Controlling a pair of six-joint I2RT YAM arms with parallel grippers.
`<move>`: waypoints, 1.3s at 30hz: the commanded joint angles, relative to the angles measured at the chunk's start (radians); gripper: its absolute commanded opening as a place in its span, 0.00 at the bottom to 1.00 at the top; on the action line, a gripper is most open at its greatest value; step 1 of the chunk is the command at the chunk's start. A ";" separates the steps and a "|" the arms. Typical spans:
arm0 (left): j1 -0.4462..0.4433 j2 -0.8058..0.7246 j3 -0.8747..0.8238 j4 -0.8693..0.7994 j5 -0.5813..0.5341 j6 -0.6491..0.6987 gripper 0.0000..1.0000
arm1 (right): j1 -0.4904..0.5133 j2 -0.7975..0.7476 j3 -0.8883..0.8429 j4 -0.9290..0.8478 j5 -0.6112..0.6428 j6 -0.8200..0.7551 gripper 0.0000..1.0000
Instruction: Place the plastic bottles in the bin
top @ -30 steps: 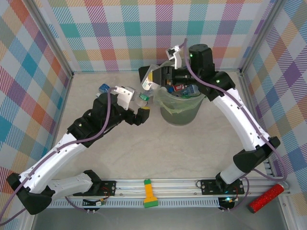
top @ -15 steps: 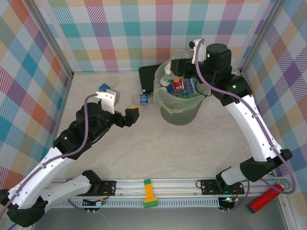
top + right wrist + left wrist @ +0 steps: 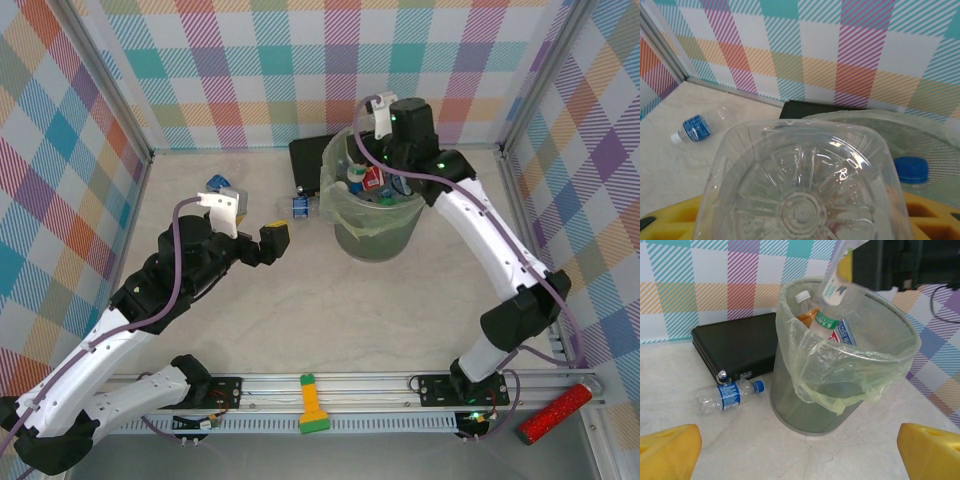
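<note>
The bin (image 3: 376,238), a grey mesh bucket with a green liner, stands at the back of the table with several plastic bottles inside. My right gripper (image 3: 372,165) hangs over its rim, shut on a clear bottle (image 3: 802,190) whose base faces the wrist camera. The left wrist view shows that bottle (image 3: 836,286) pointing cap-down into the bin (image 3: 805,405). My left gripper (image 3: 272,243) is open with nothing between its fingers, left of the bin. A blue-labelled bottle (image 3: 299,205) lies beside the bin, and another (image 3: 218,187) lies further left.
A flat black case (image 3: 308,155) lies left of the bin against the back wall. A red glittery cylinder (image 3: 557,413) rests off the table at the front right. A yellow and green tool (image 3: 312,403) sits on the front rail. Checked walls close off three sides.
My right arm has carried the clear bottle from the bin's left side to above its mouth. My left gripper drew back leftward from the bin, then held still.
</note>
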 commanded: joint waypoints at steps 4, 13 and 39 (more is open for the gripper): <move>-0.006 -0.012 -0.009 0.006 -0.025 -0.011 1.00 | 0.005 0.053 -0.001 -0.011 -0.062 -0.003 0.56; -0.006 0.005 -0.008 0.011 -0.024 -0.014 1.00 | 0.007 0.059 -0.021 -0.058 -0.068 -0.009 0.56; -0.006 -0.053 -0.026 -0.015 -0.036 -0.038 1.00 | 0.002 0.167 0.063 0.118 0.047 -0.085 0.57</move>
